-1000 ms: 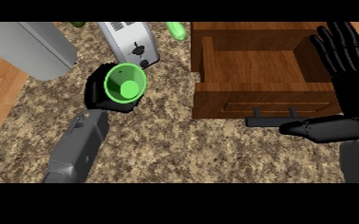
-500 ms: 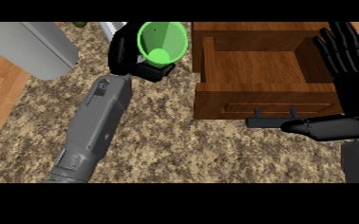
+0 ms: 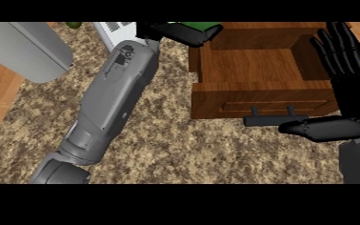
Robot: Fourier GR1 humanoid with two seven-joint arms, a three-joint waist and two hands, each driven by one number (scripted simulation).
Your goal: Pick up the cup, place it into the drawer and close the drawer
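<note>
My left hand (image 3: 184,31) is stretched far forward at the top of the view, its fingers curled round the green cup (image 3: 200,26), of which only a strip shows. The cup is at the back left corner of the open wooden drawer (image 3: 262,66), about level with its rim. The drawer's front carries a dark handle (image 3: 273,118). My right hand (image 3: 339,57) stands open at the right edge, fingers up beside the drawer's right wall, thumb (image 3: 316,127) low in front of the drawer.
A grey rounded appliance (image 3: 32,50) stands at the back left. A white toaster-like object (image 3: 116,30) is partly hidden behind my left forearm (image 3: 112,100). The speckled counter (image 3: 211,152) lies in front of the drawer.
My left arm has lifted the cup off the counter and carried it up and to the right, to the drawer's back left corner. The right hand has stayed put.
</note>
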